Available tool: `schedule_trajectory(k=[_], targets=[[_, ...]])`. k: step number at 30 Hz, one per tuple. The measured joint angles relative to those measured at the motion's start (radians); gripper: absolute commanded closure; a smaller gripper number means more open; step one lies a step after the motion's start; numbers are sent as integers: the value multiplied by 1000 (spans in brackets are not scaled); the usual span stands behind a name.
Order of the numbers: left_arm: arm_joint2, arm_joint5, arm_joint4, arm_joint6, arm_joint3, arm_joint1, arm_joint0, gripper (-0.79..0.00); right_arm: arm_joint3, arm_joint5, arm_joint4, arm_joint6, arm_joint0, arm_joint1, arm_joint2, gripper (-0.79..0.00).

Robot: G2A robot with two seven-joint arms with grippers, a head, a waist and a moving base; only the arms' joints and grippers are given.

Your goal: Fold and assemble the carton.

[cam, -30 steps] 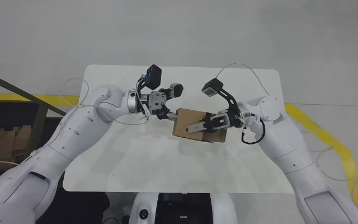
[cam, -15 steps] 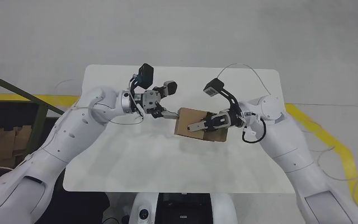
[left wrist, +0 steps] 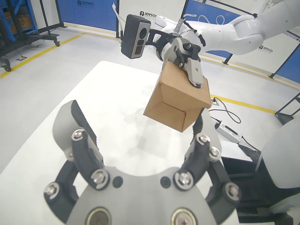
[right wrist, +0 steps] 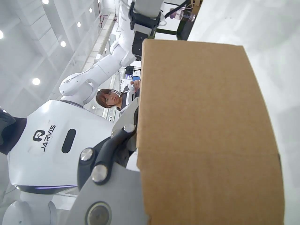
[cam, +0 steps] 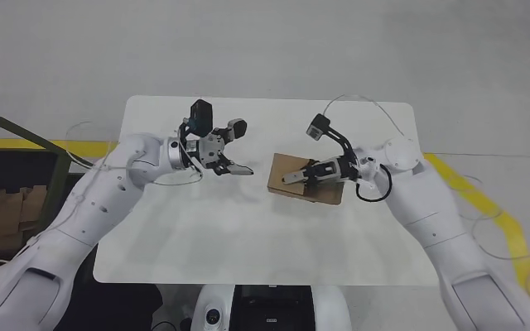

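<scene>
A brown carton (cam: 319, 184) hangs over the right middle of the white table (cam: 166, 240), tilted, folded into a box shape. My right gripper (cam: 300, 175) is shut on it, one finger lying across its upper face. From the left wrist, the carton (left wrist: 178, 99) shows a recessed end flap and the right gripper (left wrist: 194, 77) clamped on its top edge. My left gripper (cam: 240, 151) is open and holds nothing, a short way left of the carton; its fingers (left wrist: 72, 122) frame the carton from a distance. In the right wrist view the carton (right wrist: 206, 129) hides all but one finger (right wrist: 127, 120).
A thin white cable (cam: 364, 99) loops over the table's far right part. The table's front half is bare. Yellow floor tape (cam: 443, 170) runs past both sides, and a dark rack with cardboard (cam: 21, 203) stands off the left edge.
My left gripper has moved away from the carton's left end and drawn back to the left, fingers spread. The right arm has shifted the carton slightly right.
</scene>
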Motion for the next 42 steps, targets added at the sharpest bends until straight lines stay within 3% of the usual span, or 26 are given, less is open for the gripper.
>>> schedule_trajectory(k=[16, 26, 30, 36, 38, 40, 42], targets=[[49, 0, 580, 465, 106, 14, -1, -785, 185, 29, -107, -108, 69, -53, -135, 0], [93, 0, 750, 579, 155, 8, -26, -785, 279, 26, -126, -120, 109, -105, -226, -3], [104, 0, 791, 599, 165, 6, -32, -785, 319, 22, -129, -132, 126, -126, -254, -83], [109, 10, 825, 619, 182, 2, -33, -785, 389, 12, -120, -138, 151, -158, -283, -95], [109, 16, 832, 622, 186, 1, -33, -785, 411, 10, -118, -136, 159, -168, -291, -197], [108, 20, 837, 625, 187, 0, -32, -785, 427, 6, -114, -133, 165, -175, -295, -366], [108, 22, 843, 627, 188, -1, -30, -785, 444, 0, -110, -124, 171, -181, -296, -677]])
